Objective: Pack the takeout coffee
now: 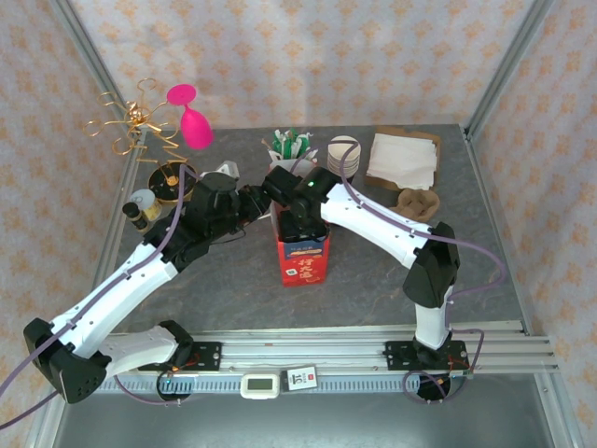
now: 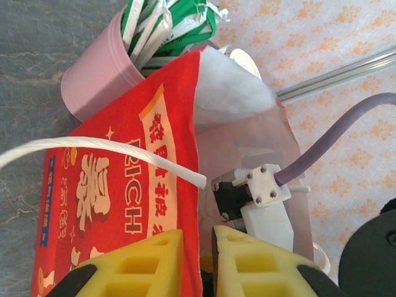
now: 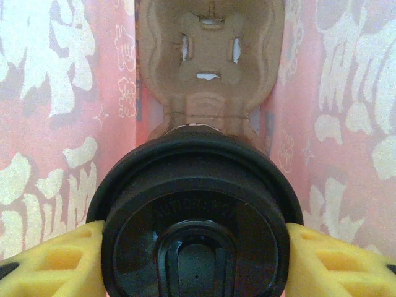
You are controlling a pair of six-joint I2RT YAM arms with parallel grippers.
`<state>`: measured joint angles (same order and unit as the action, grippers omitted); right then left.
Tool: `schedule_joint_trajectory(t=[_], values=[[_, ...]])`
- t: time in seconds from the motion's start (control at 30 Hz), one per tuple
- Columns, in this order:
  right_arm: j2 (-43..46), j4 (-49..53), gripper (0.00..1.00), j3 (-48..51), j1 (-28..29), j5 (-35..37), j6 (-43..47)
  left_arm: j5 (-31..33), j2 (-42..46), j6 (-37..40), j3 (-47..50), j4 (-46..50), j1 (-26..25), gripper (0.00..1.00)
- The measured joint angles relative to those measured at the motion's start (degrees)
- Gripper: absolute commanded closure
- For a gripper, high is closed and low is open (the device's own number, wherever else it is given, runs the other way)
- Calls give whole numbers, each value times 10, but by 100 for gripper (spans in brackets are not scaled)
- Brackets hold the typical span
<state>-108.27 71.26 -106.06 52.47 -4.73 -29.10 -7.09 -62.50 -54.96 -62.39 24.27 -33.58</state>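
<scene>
The takeout coffee [image 3: 195, 216], a dark cup with a black lid, is clamped between the yellow fingers [image 3: 55, 260] of my right gripper [image 3: 195, 241]. It hangs inside the red paper bag [image 1: 300, 261], above a brown pulp cup carrier [image 3: 210, 62] at the bag's bottom. In the top view my right gripper [image 1: 298, 222] reaches down into the bag's mouth. My left gripper [image 2: 197, 247] is closing on the bag's upper edge [image 2: 189, 204]. The bag's white cord handle [image 2: 93, 148] arches across the left wrist view.
A pink cup of green-and-white packets [image 1: 289, 149] stands just behind the bag. Farther back are a stack of lidless cups [image 1: 343, 154], white napkins [image 1: 403, 159] and a spare brown carrier [image 1: 418, 201]. A pink goblet [image 1: 191, 117], gold wire stand [image 1: 131, 126] and small bottle [image 1: 140, 207] crowd the left.
</scene>
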Motion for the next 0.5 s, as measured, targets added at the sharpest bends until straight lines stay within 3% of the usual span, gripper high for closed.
schedule_joint_trajectory(t=[0.17, 0.5], values=[[0, -1, 59, 0, 0, 1, 0, -5, 0, 0, 7, 0, 7, 88], [0, -8, 60, 7, 0, 2, 2, -14, 1, 7, 10, 0, 17, 88]])
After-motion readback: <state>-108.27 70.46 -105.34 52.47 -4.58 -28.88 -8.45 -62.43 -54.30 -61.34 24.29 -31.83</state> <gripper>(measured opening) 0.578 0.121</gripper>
